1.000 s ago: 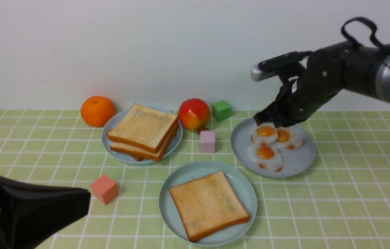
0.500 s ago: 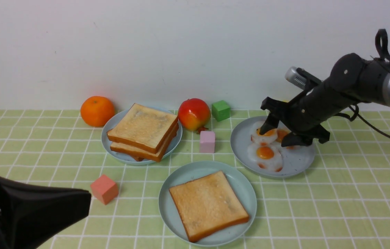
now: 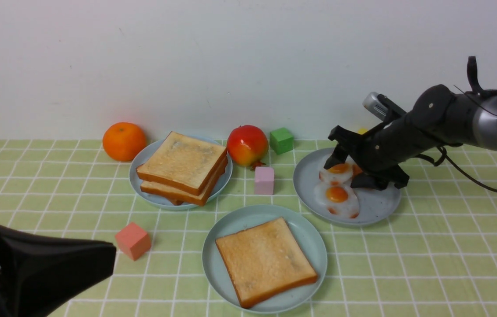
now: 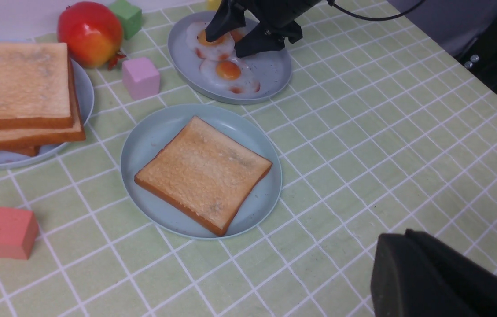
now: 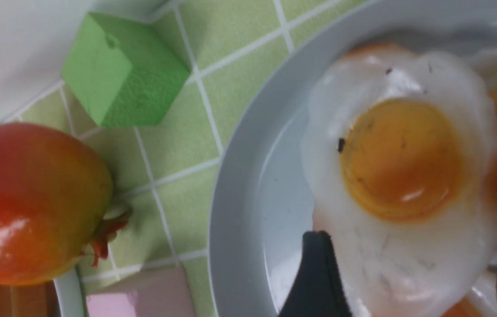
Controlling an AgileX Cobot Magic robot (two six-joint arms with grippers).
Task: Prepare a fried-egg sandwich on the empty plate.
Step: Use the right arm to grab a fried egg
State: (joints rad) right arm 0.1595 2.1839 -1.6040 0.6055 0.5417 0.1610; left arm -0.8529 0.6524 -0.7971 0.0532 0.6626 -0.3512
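1. Mint plate (image 3: 239,218), front centre: one toast slice (image 3: 266,259).
2. Grey plate (image 3: 376,207), right: fried eggs (image 3: 337,196).
3. Blue plate (image 3: 145,156), left: toast stack (image 3: 182,165).
4. Right jaws wide apart astride rear egg (image 5: 400,158), gripping nothing; left jaws closed.

Right gripper (image 3: 341,175) spread wide over fried eggs (image 3: 337,193) on grey-blue plate (image 3: 376,207).
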